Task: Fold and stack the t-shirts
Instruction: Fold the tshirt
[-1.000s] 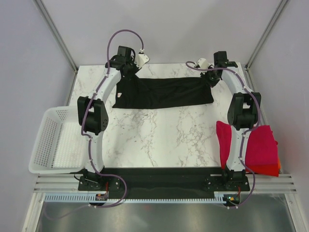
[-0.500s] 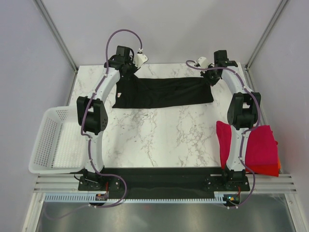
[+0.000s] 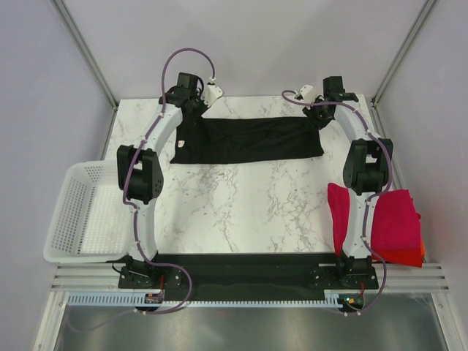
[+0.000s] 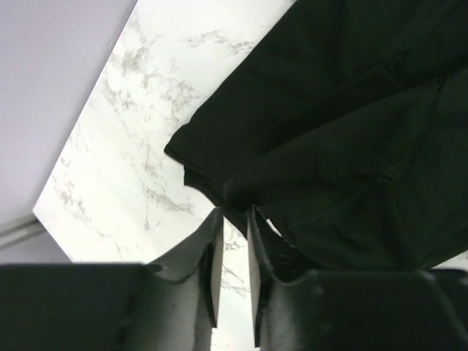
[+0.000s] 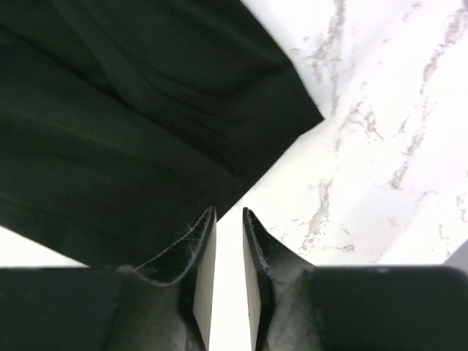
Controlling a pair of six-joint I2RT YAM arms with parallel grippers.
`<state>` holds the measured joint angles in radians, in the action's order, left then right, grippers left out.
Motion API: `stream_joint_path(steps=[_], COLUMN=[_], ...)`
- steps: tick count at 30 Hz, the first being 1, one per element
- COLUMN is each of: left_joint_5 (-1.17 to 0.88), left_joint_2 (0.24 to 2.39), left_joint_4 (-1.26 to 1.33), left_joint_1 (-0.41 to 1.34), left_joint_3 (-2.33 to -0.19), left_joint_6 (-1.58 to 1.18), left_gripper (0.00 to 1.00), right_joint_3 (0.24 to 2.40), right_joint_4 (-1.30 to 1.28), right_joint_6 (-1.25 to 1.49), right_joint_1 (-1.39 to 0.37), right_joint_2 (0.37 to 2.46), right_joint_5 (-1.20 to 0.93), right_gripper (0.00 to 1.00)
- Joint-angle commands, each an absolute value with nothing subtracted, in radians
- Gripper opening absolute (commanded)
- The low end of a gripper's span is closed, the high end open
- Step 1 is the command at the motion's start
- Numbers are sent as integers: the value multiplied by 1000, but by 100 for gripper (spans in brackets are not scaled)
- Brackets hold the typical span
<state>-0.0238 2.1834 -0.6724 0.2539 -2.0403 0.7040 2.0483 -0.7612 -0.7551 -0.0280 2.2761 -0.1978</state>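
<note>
Black jaws of the left gripper [image 4: 234, 213] stand a little apart with nothing between them, and the right gripper [image 5: 228, 212] is the same. Each hangs by one far corner of the black shirt [image 3: 248, 139], which lies flat on the far side of the marble table [image 3: 248, 205]. Folded red shirts [image 3: 398, 219] sit near right.

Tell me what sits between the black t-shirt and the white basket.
The left arm's elbow, above bare marble table, as the top view shows.
</note>
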Motion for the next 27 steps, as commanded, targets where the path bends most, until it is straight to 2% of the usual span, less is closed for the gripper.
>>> stream_joint_path(steps=[1, 3, 4, 6, 9, 11, 14, 20, 27], left_joint_5=[105, 118, 118, 77, 29, -5, -77, -123, -163], left_joint_2=[2122, 2076, 2060, 2011, 1956, 1939, 1918, 1986, 2028], left_joint_4=[-618, -600, -601, -615, -655, -706, -715, -710, -674], left_joint_1=[244, 230, 229, 229, 233, 229, 224, 209, 175], left_joint_3=[-2048, -2040, -2030, -1952, -1787, -1698, -1588, -1569, -1603], left_joint_6=[612, 574, 569, 554, 522, 494, 443, 408, 364], left_gripper=[29, 36, 36, 36, 31, 23, 20, 17, 15], right_joint_3=[2088, 2071, 2059, 2022, 2008, 2025, 2043, 2131, 2203], right_joint_4=[-672, -651, -617, -597, -603, -635, -652, -623, -473], right_joint_6=[-674, -625, -609, -585, -586, -615, -656, -683, -597], right_joint_1=[-26, -26, -26, -29, -58, -93, -167, -305, -405], right_joint_2=[2235, 2180, 2162, 2122, 2129, 2154, 2181, 2291, 2387], right_joint_5=[-140, -155, -185, -234, -310, -362, -391, -425, -469], right_gripper=[29, 36, 40, 42, 42, 42, 42, 43, 45])
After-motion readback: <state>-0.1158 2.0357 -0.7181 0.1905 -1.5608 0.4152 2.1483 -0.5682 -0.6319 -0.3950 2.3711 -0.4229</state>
